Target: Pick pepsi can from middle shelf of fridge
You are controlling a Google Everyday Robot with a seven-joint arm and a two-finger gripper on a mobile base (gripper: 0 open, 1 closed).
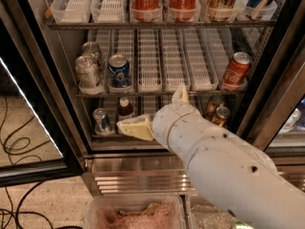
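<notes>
We find the pepsi can [119, 70] standing upright at the front edge of the middle shelf [177, 56], near its left end and just beside the pale silver cans [88, 73], where its white lane [125, 43] keeps it facing out for a straight reach. Our gripper [157, 111] hangs in front of the fridge [138, 168] below that front edge, lower and right of the can, with its fingers [136, 128] spread wide and empty, so we judge it must rise before closing.

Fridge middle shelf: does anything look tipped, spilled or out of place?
Nothing stands out. The small blue pepsi can, the pale silver cans and the red cola can stand in their lanes, none toppled; the open gripper hovers just below the middle shelf, empty.
</notes>
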